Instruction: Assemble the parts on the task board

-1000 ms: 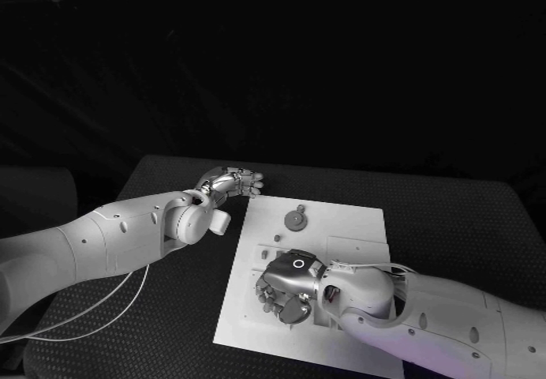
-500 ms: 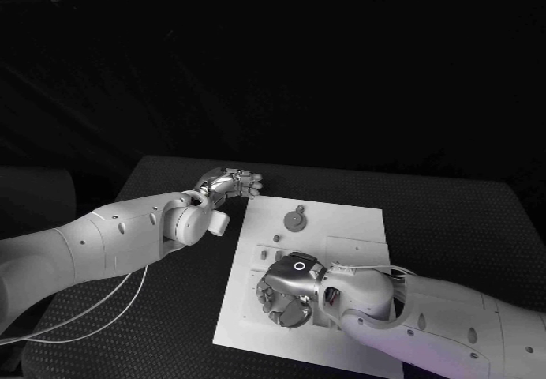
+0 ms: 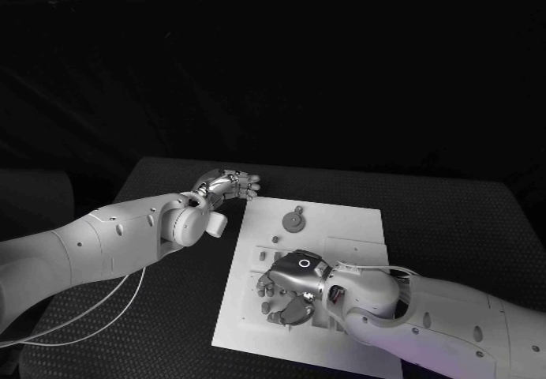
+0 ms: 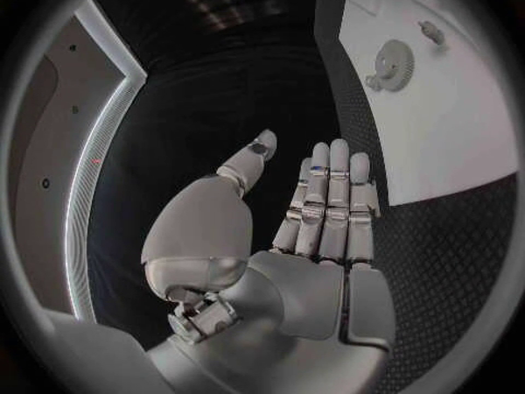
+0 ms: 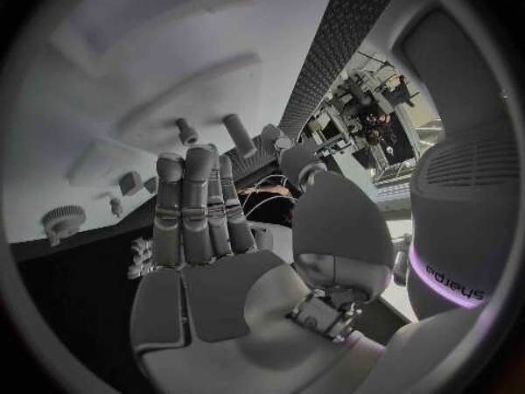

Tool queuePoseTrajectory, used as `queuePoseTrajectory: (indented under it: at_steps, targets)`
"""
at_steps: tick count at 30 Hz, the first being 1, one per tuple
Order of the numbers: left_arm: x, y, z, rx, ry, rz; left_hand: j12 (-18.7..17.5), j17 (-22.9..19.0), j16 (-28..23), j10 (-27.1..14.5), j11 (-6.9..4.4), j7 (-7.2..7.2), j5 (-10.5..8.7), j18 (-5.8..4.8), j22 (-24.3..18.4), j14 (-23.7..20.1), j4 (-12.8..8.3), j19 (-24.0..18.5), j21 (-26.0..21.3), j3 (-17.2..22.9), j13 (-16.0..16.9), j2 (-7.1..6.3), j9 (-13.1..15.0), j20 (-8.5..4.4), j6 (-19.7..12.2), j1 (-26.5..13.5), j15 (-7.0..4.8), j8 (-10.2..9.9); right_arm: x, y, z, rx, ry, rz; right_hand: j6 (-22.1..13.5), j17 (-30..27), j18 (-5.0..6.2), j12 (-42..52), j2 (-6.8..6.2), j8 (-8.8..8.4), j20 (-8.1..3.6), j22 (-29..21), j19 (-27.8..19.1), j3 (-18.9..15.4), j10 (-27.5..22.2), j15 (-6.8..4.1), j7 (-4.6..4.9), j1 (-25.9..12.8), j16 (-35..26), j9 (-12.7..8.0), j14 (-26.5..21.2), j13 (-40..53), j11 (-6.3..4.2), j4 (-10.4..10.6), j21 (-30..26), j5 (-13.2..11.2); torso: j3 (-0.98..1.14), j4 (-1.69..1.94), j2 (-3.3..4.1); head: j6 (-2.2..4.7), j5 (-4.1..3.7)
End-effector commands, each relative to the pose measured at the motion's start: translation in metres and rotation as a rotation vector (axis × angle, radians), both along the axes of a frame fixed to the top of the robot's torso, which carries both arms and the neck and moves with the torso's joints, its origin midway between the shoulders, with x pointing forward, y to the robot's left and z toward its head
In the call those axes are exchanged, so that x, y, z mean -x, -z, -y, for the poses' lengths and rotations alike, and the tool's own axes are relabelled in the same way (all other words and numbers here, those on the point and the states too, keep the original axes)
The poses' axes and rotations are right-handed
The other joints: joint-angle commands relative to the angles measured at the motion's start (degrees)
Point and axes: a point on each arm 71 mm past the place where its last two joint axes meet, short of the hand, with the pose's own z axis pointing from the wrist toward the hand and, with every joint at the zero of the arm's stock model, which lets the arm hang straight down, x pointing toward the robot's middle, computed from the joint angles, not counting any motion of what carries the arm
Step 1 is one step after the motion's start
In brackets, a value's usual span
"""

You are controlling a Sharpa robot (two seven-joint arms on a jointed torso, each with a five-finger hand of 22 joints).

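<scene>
- right hand [image 3: 290, 286] is held low over the task board [image 3: 347, 229] near its left edge, fingers partly curled, nothing gripped.
- left hand [image 3: 231, 185] is held open, empty, beside the board's far left corner.
- gear part [image 3: 296, 219] lies near the board's far edge.

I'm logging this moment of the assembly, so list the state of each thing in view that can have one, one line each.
White rectangular task board: lies flat on the black table, its near part under the right hand.
Grey round gear part: sits on the board's far part, untouched.
Silver left hand: open, fingers straight, off the board's far left corner, holding nothing.
Silver right hand: over the board's near part, fingers partly curled; no held part is visible.
</scene>
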Motion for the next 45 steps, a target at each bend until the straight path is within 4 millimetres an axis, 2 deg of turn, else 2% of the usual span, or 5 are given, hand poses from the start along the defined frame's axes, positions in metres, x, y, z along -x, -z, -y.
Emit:
queuePoseTrajectory:
  at_steps: [1,12,25,42,45]
  targets:
    - [0.0,-0.001,0.001,0.011,0.013,0.0,-0.3,0.07,-0.36,-0.16,0.3,0.12,0.06,1.06,0.17,-0.15,0.34,-0.09,-0.4,0.01,-0.08,0.08,-0.08,0.34,-0.26,-0.5,0.07,0.28,-0.003,-0.011,0.004,-0.11,0.016,-0.002,-1.5,0.18,2.1,-0.4,-0.45,-0.21,0.02,0.19,0.11,-0.61,-0.49,0.37,0.98,-0.61,0.81,-0.18,0.26,-0.41,-0.03,0.12,0.05,-0.2,0.0,0.0,0.0,0.08,-0.11]
    - [-0.001,0.0,-0.001,0.009,0.008,0.002,-0.35,0.31,-0.61,-0.32,0.37,0.31,-0.1,1.04,0.31,-0.18,0.82,-0.14,-0.53,-0.39,-0.16,-0.41,-0.25,0.38,-0.72,-1.4,0.13,0.11,-0.051,-0.048,0.064,-0.388,0.309,-0.32,-1.07,0.93,2.1,-0.36,1.94,0.43,-1.05,0.95,1.31,1.18,0.01,0.32,0.89,1.46,4.21,-0.82,0.56,-2.5,-0.09,0.6,2.19,-3.95,0.02,-0.22,-0.07,1.46,-2.19]
    - [0.0,0.005,-0.003,0.011,0.01,-0.004,-0.29,0.64,-0.88,-0.34,0.37,0.38,-0.06,1.12,0.5,-0.12,1.66,-0.14,-0.65,-0.55,-0.21,-0.18,-0.36,0.43,-0.91,-2.37,0.18,0.12,-0.056,-0.039,0.145,-0.253,0.528,-0.587,0.57,0.46,2.1,15.86,4.2,2.5,-0.38,0.74,0.46,4.75,4.51,-2.52,-0.71,5.22,5.26,0.72,-0.7,8.04,-3.2,0.65,2.53,-5.72,0.12,-0.74,-0.35,2.06,-3.91]
    - [0.001,0.013,-0.004,0.011,0.006,-0.017,-0.19,1.09,-1.36,-0.19,0.27,0.42,0.82,1.2,0.72,-0.15,2.98,-0.26,-0.93,-1.04,-0.24,-0.38,-0.53,0.45,-1.13,-4.49,0.21,0.15,-0.031,-0.018,0.207,-0.082,0.726,-0.856,3.15,12.07,2.1,56.01,4.04,4.44,-3.04,1.14,1.18,-2.38,-2.6,-4.71,-2.88,-5.85,23.86,3.89,-1.3,39.23,-5.47,3.91,14.19,-5.68,0.44,-1.44,-1.28,-1.46,-4.39]
    - [0.001,0.013,-0.003,0.011,0.008,-0.018,-0.19,1.1,-1.38,-0.18,0.26,0.42,0.82,1.2,0.73,-0.15,3.0,-0.27,-0.94,-1.04,-0.24,-0.37,-0.53,0.45,-1.13,-4.52,0.21,0.16,-0.028,-0.015,0.207,-0.031,0.725,-0.874,4.04,12.17,2.1,57.23,4.35,5.02,-3.83,1.02,1.66,-2.65,-2.52,-5.25,-3.39,-7.85,24.42,4.73,-0.83,40.33,-6.09,5.14,14.93,-5.68,0.36,-0.94,-1.48,-2.79,-5.5]
